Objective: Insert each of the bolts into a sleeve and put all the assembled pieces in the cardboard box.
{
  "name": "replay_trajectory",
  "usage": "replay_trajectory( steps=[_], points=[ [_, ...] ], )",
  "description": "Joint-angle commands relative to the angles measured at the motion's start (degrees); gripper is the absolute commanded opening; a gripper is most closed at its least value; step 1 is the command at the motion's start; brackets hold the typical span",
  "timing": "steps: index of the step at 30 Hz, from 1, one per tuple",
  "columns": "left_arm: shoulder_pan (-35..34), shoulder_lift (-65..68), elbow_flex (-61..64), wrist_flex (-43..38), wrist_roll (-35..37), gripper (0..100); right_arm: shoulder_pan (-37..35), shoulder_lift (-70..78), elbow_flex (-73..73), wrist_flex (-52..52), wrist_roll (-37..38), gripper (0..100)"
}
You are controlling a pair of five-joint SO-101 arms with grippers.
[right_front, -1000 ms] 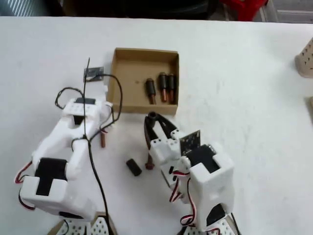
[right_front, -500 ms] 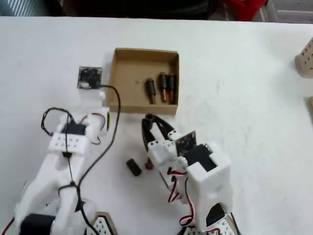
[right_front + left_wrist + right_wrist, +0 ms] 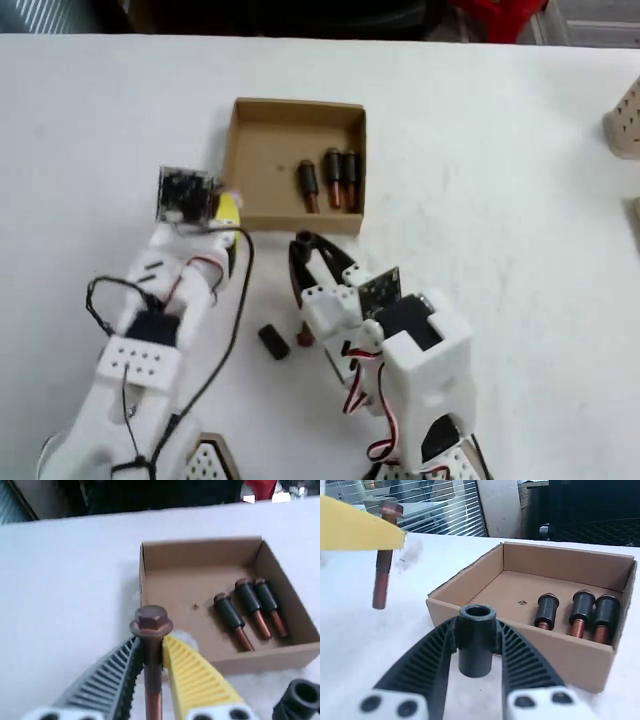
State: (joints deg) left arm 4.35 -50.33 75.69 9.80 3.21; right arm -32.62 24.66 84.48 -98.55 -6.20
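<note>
just beside the cardboard box [image 3: 200,547], a bolt [image 3: 151,625] was clamped upright in the left jaws. a sleeve [image 3: 476,650] was gripped upright in the right jaws. three assembled pieces [image 3: 330,180] were seen inside the box.

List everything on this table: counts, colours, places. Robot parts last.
cardboard box: 1, brown, on the table
assembled pieces: 3, black and copper, side by side in the box
loose sleeve: 1, black, on the table, outside the box
loose bolt: 1, copper, near the loose sleeve, partly hidden
held bolt: 1, copper, upright in the left gripper
held sleeve: 1, black, upright in the right gripper
table: 1, white
left gripper: 1, grey and yellow, shut on held bolt
right gripper: 1, black, shut on held sleeve
</note>
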Motion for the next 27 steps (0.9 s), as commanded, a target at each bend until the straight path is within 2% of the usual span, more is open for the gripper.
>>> replay_trajectory(
  steps=[1, 3, 11, 19, 24, 27],
  points=[
    [4.0, -7.25, 8.35, -19.34, -0.44, 2, -0.57, -0.13, -0.53, -1.36, 0.88, 1.6],
    [6.2, -8.84, 10.73, -22.59, -0.44, 2, -0.57, -0.13, -0.53, -1.36, 0.88, 1.6],
    [10.68, -11.91, 10.02, -23.12, -0.18, 2, -0.57, -0.13, -0.53, -1.36, 0.88, 1.6],
    [10.59, 1.54, -2.55, -21.89, 0.44, 2, -0.57, -0.13, -0.53, -1.36, 0.88, 1.6],
    [10.68, 8.4, -7.21, -26.11, 10.64, 2, -0.57, -0.13, -0.53, -1.36, 0.88, 1.6],
    [11.74, 8.13, -5.01, -27.16, 13.36, 2, -0.48, -0.13, -0.53, -1.36, 0.79, 1.6]
  ],
)
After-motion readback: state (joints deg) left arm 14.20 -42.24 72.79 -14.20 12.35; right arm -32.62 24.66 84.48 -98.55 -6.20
